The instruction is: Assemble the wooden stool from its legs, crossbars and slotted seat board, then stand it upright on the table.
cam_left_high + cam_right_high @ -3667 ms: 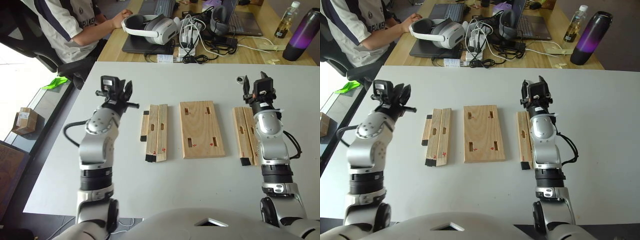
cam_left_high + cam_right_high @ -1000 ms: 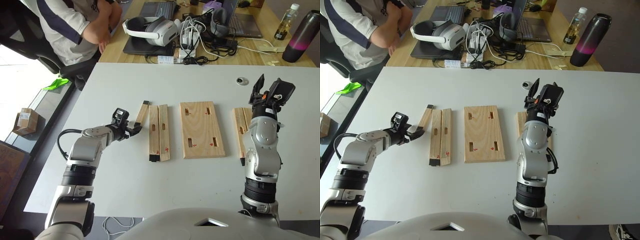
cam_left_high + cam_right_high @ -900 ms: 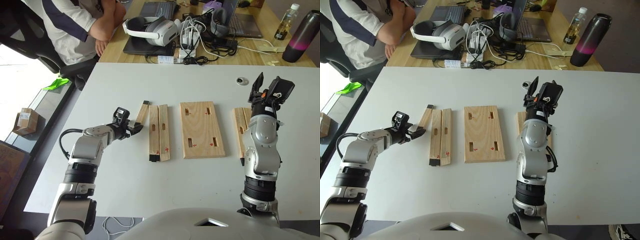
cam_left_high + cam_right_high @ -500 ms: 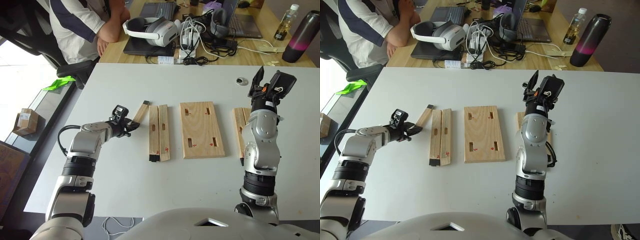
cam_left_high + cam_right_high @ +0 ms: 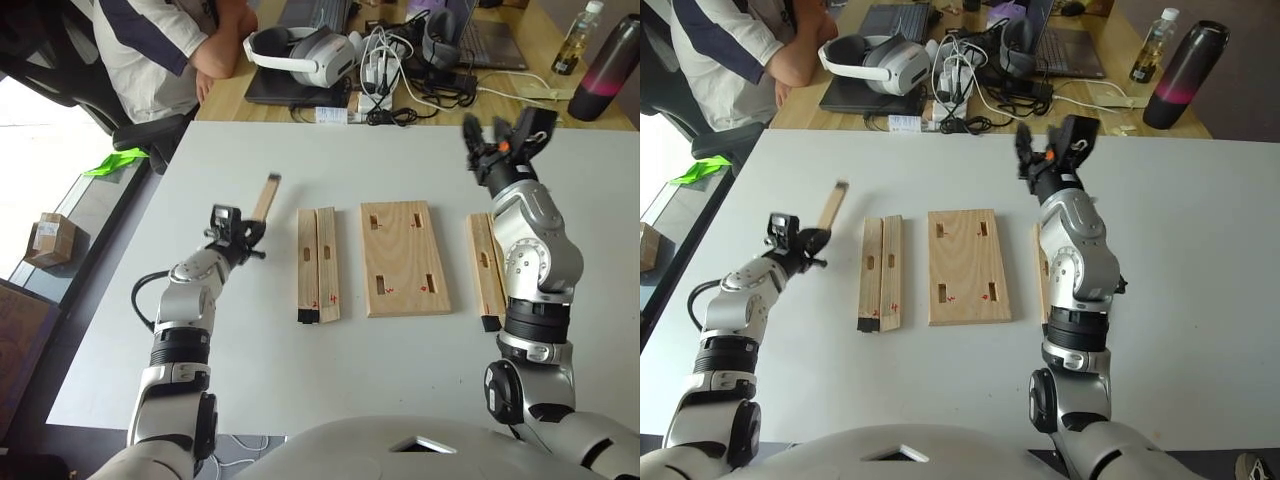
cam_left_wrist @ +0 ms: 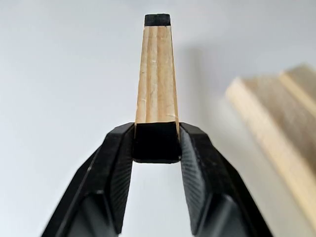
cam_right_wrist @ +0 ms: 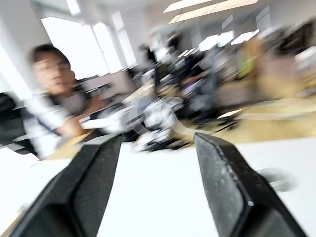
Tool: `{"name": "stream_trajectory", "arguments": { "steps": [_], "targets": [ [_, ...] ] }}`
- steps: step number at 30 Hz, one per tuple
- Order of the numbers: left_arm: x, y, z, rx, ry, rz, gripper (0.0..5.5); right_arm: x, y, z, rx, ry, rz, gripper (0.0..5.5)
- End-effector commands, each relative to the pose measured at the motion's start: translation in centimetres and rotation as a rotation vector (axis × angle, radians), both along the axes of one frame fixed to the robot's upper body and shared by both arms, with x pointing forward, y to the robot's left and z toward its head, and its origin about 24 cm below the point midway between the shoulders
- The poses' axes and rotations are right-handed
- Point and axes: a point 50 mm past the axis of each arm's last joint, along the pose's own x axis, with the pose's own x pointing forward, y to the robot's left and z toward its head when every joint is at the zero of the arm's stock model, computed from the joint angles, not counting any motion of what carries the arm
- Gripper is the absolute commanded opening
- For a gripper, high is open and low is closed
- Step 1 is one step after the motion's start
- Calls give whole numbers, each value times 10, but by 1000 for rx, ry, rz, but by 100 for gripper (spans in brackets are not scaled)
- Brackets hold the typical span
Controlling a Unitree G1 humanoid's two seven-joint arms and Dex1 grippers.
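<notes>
Head view: a slotted seat board (image 5: 403, 258) lies flat in the middle of a white counter (image 5: 300, 370). Just to the left of the board lies a pair of slotted wooden pieces (image 5: 318, 262); just to its right lies a second pair (image 5: 485, 265). Farther left of the board, beyond the first pair, the left hand (image 5: 244, 236) grips one end of a narrow wooden bar (image 5: 262, 200). The bar's long axis runs away from the robot, leaning slightly toward the board. The right hand (image 5: 497, 135) is raised above the counter past the board's far right corner, holding nothing. The left hand is the one carrying a part, and the board lies to its right.

Left wrist view: both fingers are clamped on the bar's black-capped near end, and the bar (image 6: 157, 74) points straight out from the hand (image 6: 157, 140). The nearer slotted pair (image 6: 276, 118) lies to one side.

Right wrist view: the right hand (image 7: 158, 148) has its fingers (image 7: 94, 187) spread wide, with nothing between them.
</notes>
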Motion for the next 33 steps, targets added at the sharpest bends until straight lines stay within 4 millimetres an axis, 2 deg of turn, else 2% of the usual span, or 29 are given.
{"name": "stream_trajectory", "arguments": {
  "steps": [1, 4, 6, 8, 11, 13, 20, 23, 27, 33],
  "targets": [
    [11, -31, 57, 80, -363, -95, 129, -9, 21, 27, 201, 6, 371, 339],
    [5, -60, 75, 124, -524, -230, 129, -12, 24, 51, 339, -27, 537, 391],
    [-1, -71, 82, 137, -600, -296, 129, -13, 22, 64, 422, -46, 602, 424],
    [-5, -81, 86, 174, -661, -370, 129, -24, 23, 75, 473, -79, 733, 449],
    [-7, -97, 98, 190, -741, -448, 129, -32, 23, 79, 476, -81, 802, 507],
    [-11, -106, 105, 199, -784, -501, 129, -33, 23, 81, 481, -83, 813, 526],
    [-26, -123, 116, 224, -867, -589, 129, -26, 21, 82, 486, -89, 764, 526],
    [-32, -128, 111, 217, -844, -634, 129, -21, 19, 85, 491, -112, 720, 477],
    [-36, -131, 102, 209, -810, -664, 129, -22, 20, 89, 484, -135, 758, 416],
    [-36, -131, 98, 208, -797, -665, 129, -22, 21, 93, 474, -149, 769, 329]
  ]
}}
